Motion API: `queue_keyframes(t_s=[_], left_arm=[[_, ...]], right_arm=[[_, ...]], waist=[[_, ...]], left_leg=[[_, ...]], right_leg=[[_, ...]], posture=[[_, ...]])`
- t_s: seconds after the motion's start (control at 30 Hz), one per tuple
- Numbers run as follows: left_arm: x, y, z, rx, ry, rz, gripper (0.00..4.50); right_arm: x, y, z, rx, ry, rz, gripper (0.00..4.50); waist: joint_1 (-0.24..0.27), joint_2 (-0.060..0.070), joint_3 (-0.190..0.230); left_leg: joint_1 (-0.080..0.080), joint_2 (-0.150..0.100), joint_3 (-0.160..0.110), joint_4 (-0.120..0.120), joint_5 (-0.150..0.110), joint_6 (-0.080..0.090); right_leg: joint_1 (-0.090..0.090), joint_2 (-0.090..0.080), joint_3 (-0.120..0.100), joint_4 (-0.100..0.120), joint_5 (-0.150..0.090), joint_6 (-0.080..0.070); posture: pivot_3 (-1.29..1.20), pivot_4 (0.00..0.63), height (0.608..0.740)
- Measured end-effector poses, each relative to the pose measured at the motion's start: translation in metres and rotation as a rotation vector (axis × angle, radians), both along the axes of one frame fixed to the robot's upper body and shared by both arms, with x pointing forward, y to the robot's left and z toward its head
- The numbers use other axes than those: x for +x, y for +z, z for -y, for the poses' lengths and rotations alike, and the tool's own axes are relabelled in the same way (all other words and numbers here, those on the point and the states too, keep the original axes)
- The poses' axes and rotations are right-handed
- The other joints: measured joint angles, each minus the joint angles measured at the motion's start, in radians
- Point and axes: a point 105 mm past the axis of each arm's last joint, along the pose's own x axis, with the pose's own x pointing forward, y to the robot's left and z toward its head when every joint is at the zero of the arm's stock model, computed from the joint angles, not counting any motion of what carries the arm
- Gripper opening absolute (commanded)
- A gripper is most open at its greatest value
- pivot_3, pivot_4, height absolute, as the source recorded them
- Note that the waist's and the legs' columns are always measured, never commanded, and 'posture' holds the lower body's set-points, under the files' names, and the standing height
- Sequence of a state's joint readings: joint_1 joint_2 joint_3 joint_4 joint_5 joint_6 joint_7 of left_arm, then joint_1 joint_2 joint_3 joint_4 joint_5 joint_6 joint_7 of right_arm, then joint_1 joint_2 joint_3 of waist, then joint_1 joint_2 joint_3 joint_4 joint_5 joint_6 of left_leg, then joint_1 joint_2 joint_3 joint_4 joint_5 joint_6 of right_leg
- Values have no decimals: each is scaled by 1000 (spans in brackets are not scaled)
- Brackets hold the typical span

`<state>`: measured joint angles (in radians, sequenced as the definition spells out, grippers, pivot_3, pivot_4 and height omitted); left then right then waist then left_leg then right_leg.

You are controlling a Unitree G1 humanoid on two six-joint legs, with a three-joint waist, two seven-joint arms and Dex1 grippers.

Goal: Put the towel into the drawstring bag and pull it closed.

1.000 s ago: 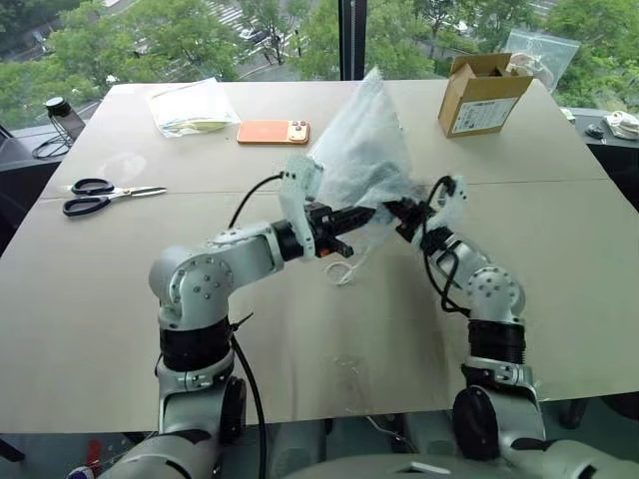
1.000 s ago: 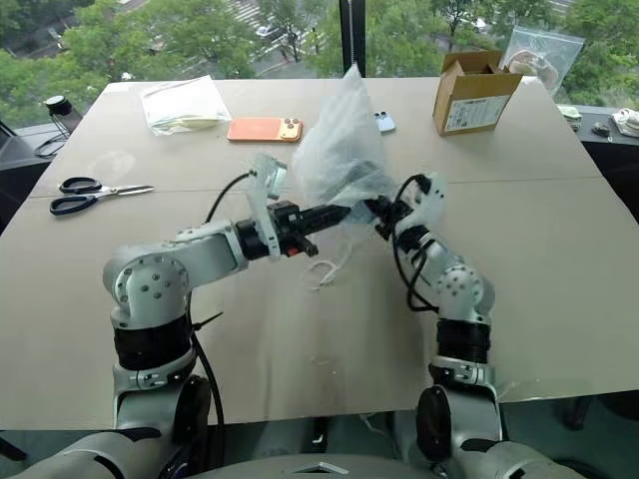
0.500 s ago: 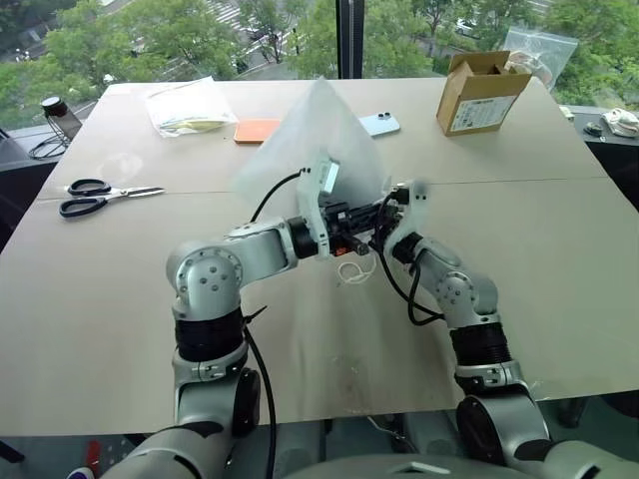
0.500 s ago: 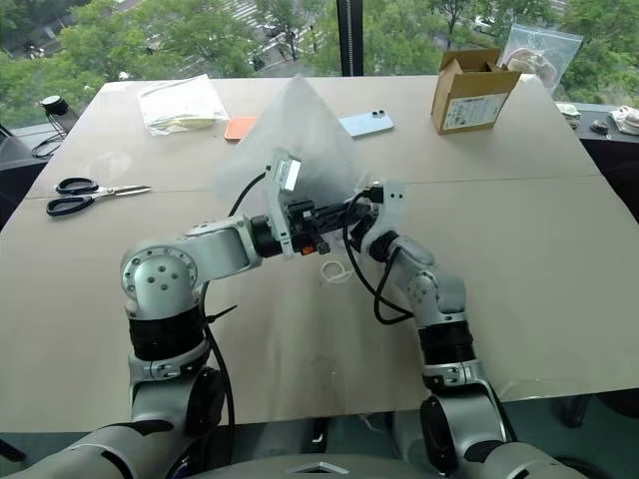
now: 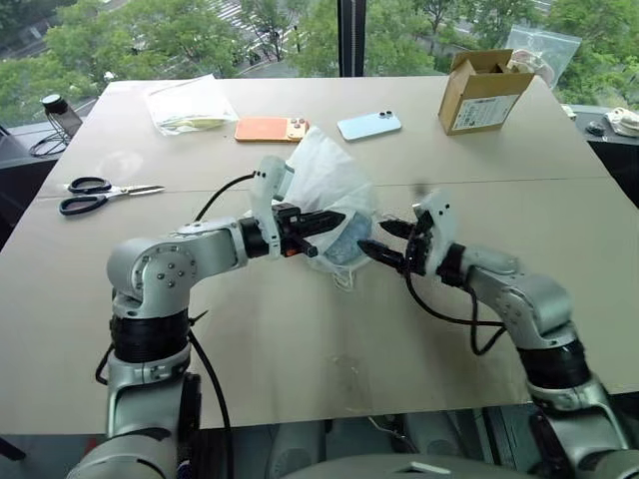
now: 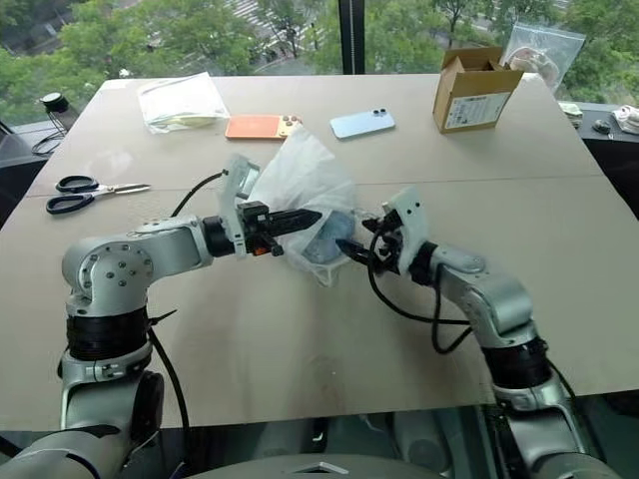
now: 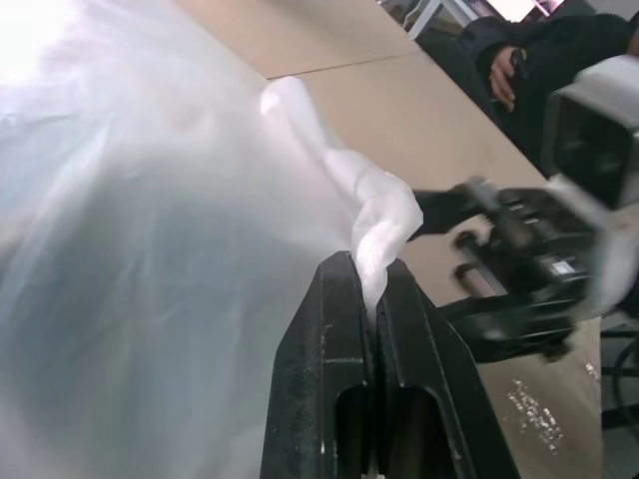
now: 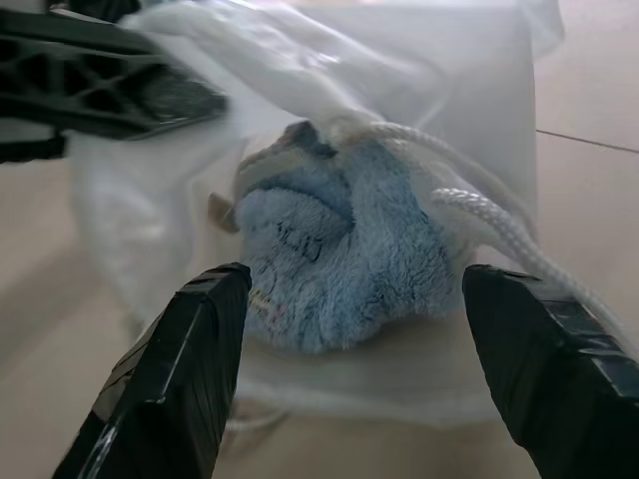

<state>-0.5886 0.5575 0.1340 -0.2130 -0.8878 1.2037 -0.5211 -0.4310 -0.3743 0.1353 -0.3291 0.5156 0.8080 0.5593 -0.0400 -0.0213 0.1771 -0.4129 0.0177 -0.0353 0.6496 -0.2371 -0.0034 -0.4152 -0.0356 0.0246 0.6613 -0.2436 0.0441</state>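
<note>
A: Where does the drawstring bag [image 6: 300,190] sit?

B: Near the middle of the table [image 6: 300,339], slumped on the surface, on the near side of the orange phone [image 6: 258,127] and the light-blue phone [image 6: 361,123]. The towel [image 8: 344,254] is inside it, a pale blue wad showing through the mouth and the thin cloth.

A: And the left gripper [image 7: 367,284]?

B: Its two black fingers are pressed together on a twisted bit of the bag's white fabric at the mouth, so it has hold of the bag from the bag's left side.

A: The right gripper [image 6: 351,246]?

B: Just beside the bag on its right, pointing at the mouth. Its fingers [image 8: 195,349] stand wide apart with the towel seen between them, and nothing is gripped. A white cord [image 8: 499,235] runs out of the mouth near one finger.

A: Anything else about the bag?

B: The scissors [image 6: 85,192] lie well to its left, the cardboard box [image 6: 475,90] far beyond it to the right, and a clear plastic bag [image 6: 184,100] beyond it to the left
</note>
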Motion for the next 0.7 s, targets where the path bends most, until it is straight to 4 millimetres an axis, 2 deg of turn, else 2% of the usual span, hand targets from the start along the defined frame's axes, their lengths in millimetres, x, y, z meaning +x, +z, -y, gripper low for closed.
queue_keyframes(t_s=[0.1, 0.17, 0.27, 0.47, 0.7], left_arm=[[5, 3, -5, 27, -8, 25, 0], [8, 9, -5, 25, -16, 55, 0], [11, 8, -3, 36, -28, 59, 0], [14, 14, 1, 41, -36, 88, 0], [15, 13, 2, 44, -31, 90, 0]], right_arm=[[-2, 9, 8, -59, -10, 69, 3637], [3, 9, 18, -138, -59, 117, 3637], [10, 9, 24, -195, -131, 165, 3637], [23, -2, 16, -217, -209, 170, 3637], [30, -4, 10, -229, -270, 175, 3637]], waist=[[2, 0, 0], [5, 0, 0], [5, 0, 0], [2, 0, 0], [4, 0, 0]], left_leg=[[0, 0, 0, 0, 0, 0], [-1, 0, 0, 1, 0, 0], [-1, 0, 0, 0, 0, 0], [-1, 0, 0, 0, 0, 0], [-1, 0, 0, 1, 0, 0]], right_leg=[[0, 0, 0, 0, 0, 0], [0, 0, 0, -1, 0, 0], [0, 0, 0, -1, 0, 0], [-1, 0, 0, 0, 0, 0], [-1, 0, 0, 0, 0, 0]], posture=[[0, 150, 740], [0, 150, 740], [0, 150, 740], [0, 150, 740], [0, 150, 740]])
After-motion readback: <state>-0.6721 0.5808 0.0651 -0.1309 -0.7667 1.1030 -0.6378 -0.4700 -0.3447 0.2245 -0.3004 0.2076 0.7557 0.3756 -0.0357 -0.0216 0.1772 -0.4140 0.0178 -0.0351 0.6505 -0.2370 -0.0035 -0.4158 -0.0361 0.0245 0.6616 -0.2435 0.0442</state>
